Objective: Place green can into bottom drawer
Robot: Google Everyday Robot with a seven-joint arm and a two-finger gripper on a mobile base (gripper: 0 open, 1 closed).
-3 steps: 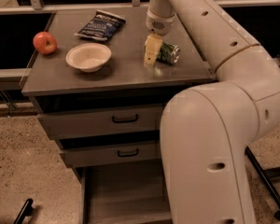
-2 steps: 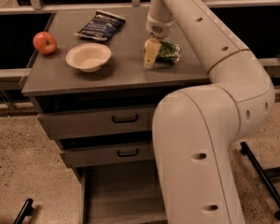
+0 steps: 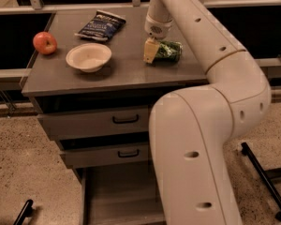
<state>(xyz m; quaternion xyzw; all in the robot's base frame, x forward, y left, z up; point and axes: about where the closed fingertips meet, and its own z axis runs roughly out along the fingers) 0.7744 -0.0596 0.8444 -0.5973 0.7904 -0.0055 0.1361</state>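
Green can (image 3: 168,51): we see it lying on its side on the bench (image 3: 126,74), towards the right front of the top.
Gripper (image 3: 151,50): low over the bench, right at the can's left end; we cannot tell whether its jaws are wide, narrow or holding the can.
Bowl (image 3: 88,56): left of the can, upright; we see only its pale inside.
Chip bag (image 3: 100,26): flat, behind the bowl.
Apple (image 3: 44,42): near the left edge.
Bottom drawer (image 3: 117,191): pulled out below two shut drawers; we see bare grey floor, its right part hidden by the arm (image 3: 201,139).
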